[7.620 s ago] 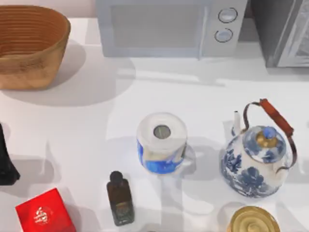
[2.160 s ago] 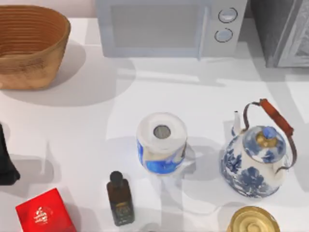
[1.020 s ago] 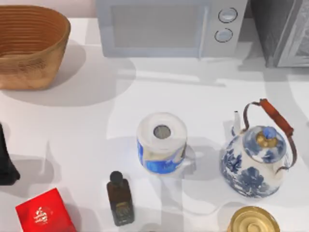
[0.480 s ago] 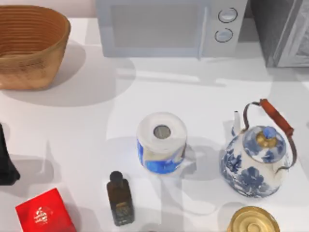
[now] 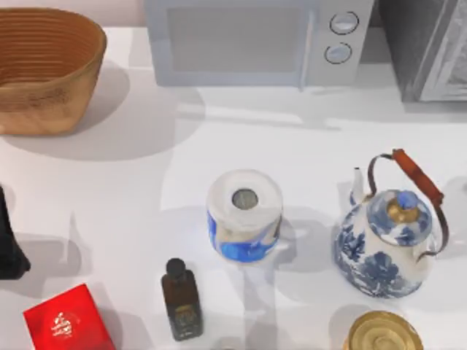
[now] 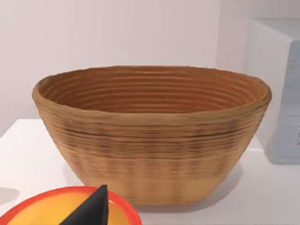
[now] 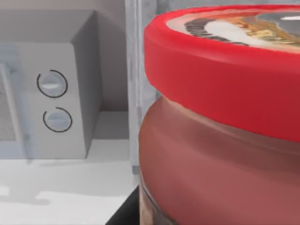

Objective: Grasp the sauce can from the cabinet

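Observation:
The sauce can (image 7: 220, 117) looms very close in the right wrist view, with a red lid and a brownish side. My right gripper is shut on it, and a dark finger (image 7: 124, 213) shows at the can's lower edge. Behind the can stands the pale frame of the cabinet (image 7: 133, 56). In the top view the dark grey cabinet (image 5: 419, 51) sits at the back right corner. My left arm (image 5: 6, 248) is parked at the table's left edge.
A light grey microwave (image 5: 248, 40) stands at the back, with a wicker basket (image 5: 47, 69) at the back left. A white-topped blue can (image 5: 244, 215), a blue-and-white teapot (image 5: 387, 244), a dark bottle (image 5: 181, 299), a red box (image 5: 67, 321) and a gold tin (image 5: 383, 334) stand nearer.
A faint shadow on the table's right side has drifted from near the cabinet toward the near right edge. Nothing on the table has moved, and the left arm is still.

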Controlling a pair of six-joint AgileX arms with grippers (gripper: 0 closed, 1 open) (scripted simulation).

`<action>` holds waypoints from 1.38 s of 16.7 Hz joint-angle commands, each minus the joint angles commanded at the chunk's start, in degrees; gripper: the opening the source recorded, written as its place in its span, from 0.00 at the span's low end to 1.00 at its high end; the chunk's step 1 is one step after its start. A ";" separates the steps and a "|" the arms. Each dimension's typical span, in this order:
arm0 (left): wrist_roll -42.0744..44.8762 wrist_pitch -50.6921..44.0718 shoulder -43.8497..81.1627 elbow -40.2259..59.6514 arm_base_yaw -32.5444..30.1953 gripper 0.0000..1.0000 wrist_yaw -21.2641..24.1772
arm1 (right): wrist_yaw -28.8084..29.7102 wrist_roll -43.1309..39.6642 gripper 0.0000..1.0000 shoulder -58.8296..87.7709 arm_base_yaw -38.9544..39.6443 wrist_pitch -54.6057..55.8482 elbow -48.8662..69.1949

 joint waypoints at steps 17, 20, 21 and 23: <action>0.00 0.00 0.00 0.00 0.00 1.00 0.00 | -5.81 0.04 0.00 -5.73 -2.82 11.84 -11.83; 0.00 0.00 0.00 0.00 0.00 1.00 0.00 | -9.74 0.21 0.00 2.56 -3.86 17.78 -9.32; 0.00 0.00 0.00 0.00 0.00 1.00 0.00 | -11.18 0.27 0.00 5.53 -4.25 19.91 -8.44; 0.00 0.00 0.00 0.00 0.00 1.00 0.00 | -13.86 0.31 0.00 11.37 -5.00 23.90 -6.83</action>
